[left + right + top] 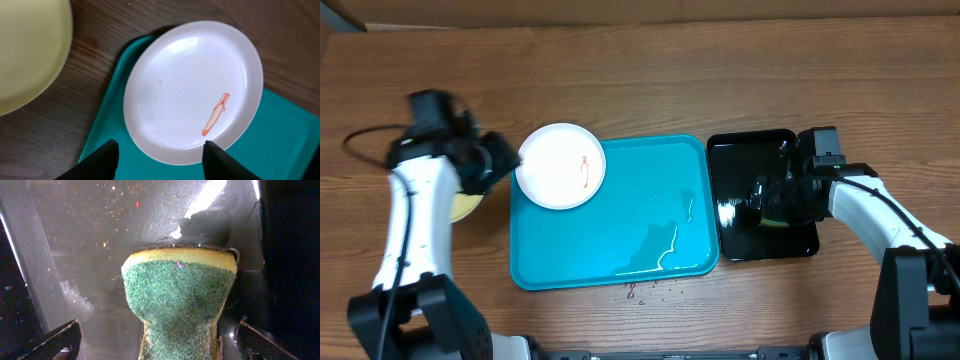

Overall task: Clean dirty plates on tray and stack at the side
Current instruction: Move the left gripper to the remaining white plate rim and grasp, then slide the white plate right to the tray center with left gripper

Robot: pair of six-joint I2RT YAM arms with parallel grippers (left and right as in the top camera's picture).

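Observation:
A white plate (560,165) with a thin reddish smear lies on the far left corner of the cyan-blue tray (640,240), overhanging its rim. In the left wrist view the plate (190,90) sits on the tray (280,145). My left gripper (505,160) is open at the plate's left edge, and its fingers (160,143) hang well above the plate's near rim. A pale yellow-green plate (465,205) lies on the table left of the tray, partly hidden under my left arm; the left wrist view shows it too (30,50). No other plate shows. My right gripper (760,200) is open around a green and yellow sponge (180,295).
A glossy black tray (750,150) stands right of the cyan tray. It holds the sponge (775,212) and looks wet (75,240). Thin water streaks lie on the cyan tray's right half (670,245). Small reddish specks (640,292) dot the table in front of the tray.

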